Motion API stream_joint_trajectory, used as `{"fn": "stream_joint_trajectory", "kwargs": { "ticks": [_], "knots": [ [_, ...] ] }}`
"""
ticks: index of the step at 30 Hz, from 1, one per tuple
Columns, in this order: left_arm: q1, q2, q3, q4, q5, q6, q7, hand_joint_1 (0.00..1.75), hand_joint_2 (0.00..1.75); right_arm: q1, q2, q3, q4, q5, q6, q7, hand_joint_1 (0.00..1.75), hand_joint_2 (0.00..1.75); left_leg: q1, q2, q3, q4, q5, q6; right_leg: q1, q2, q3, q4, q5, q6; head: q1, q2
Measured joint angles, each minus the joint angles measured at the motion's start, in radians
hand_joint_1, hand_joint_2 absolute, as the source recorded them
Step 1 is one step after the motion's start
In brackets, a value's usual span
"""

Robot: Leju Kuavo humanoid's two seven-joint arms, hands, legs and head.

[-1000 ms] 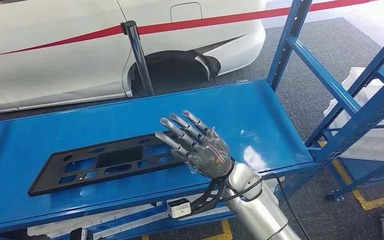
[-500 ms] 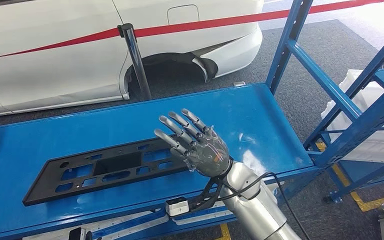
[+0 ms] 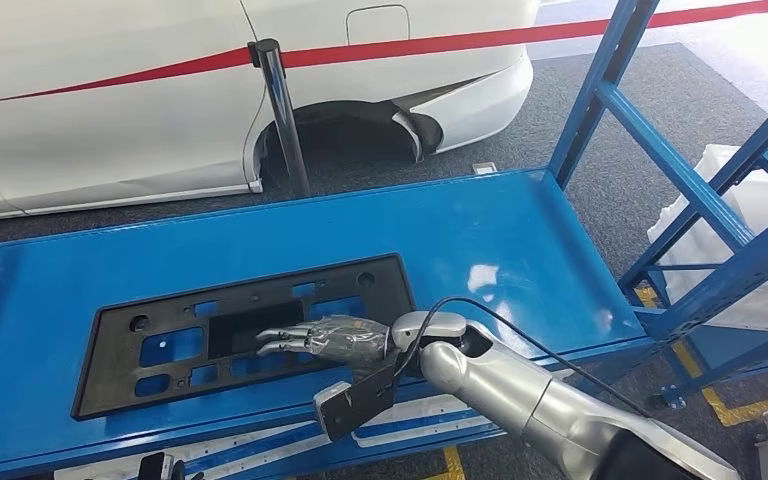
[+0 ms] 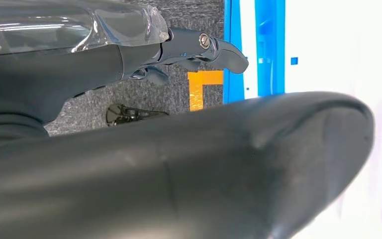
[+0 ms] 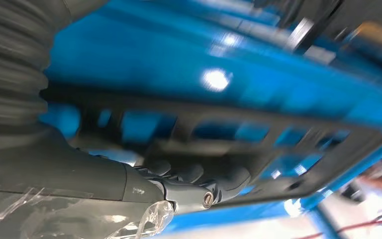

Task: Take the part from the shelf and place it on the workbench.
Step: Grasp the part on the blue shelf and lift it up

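Observation:
The part (image 3: 370,290) is a flat black plastic panel with several cut-outs, lying on the blue shelf (image 3: 490,230). My right hand (image 3: 335,340) lies low over the panel's near edge, its fingers stretched out along it beside the large rectangular cut-out. In the blurred right wrist view, the right hand's fingers (image 5: 194,179) sit right against the panel (image 5: 288,134); I cannot tell whether they hook its edge. My left hand (image 4: 189,45) hangs over grey floor with nothing in it.
A white car with a red stripe (image 3: 110,110) stands behind the shelf, with a grey metal post (image 3: 282,110) in front of it. Blue rack uprights (image 3: 605,80) rise at the right, beside white foam pieces (image 3: 760,270). Yellow tape (image 3: 730,405) marks the floor.
My right hand has dropped from a raised, spread pose above the shelf down onto the panel, turned with its fingers pointing left. The camera has shifted slightly.

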Motion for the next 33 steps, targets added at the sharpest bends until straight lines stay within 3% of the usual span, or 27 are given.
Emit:
{"fn": "stream_joint_trajectory", "kwargs": {
  "ticks": [4,8,27,29,33],
  "knots": [
    [-0.006,0.003,0.000,0.000,-0.013,-0.004,0.006,0.00,0.00,-0.020,-0.001,0.069,0.036,-0.096,0.087,-0.088,0.00,1.75,0.003,0.000,0.001,0.000,0.001,0.000,0.001,0.000,0.001,0.000,0.000,0.000,0.000,0.000],
    [-0.010,0.003,0.000,0.000,-0.015,-0.005,0.007,0.00,0.00,-0.028,-0.002,0.110,0.059,-0.115,0.105,-0.111,0.00,1.75,0.003,0.000,0.003,0.000,0.001,-0.001,0.003,0.000,0.002,0.000,0.000,0.001,0.000,0.000],
    [-0.010,0.009,0.000,0.000,-0.007,-0.026,-0.015,0.00,0.00,-0.015,-0.014,0.123,0.075,-0.164,-0.029,-0.117,0.00,1.75,0.007,0.000,0.003,-0.001,0.001,-0.001,0.006,0.000,0.003,0.000,0.000,0.000,0.000,0.000],
    [-0.007,0.009,0.002,0.000,0.004,-0.028,-0.020,0.00,0.00,-0.008,-0.014,0.114,0.081,-0.127,-0.105,-0.110,0.00,1.75,0.007,0.000,0.003,-0.001,0.001,-0.001,0.006,0.000,0.003,0.000,0.000,0.000,0.000,0.000],
    [0.011,0.009,0.009,0.000,0.037,-0.041,-0.049,0.00,0.00,0.005,-0.006,0.078,0.116,0.034,-0.394,-0.061,0.00,1.75,0.007,0.000,0.003,-0.001,0.001,-0.001,0.006,0.000,0.003,0.000,0.000,0.000,0.000,0.000]
  ]
}}
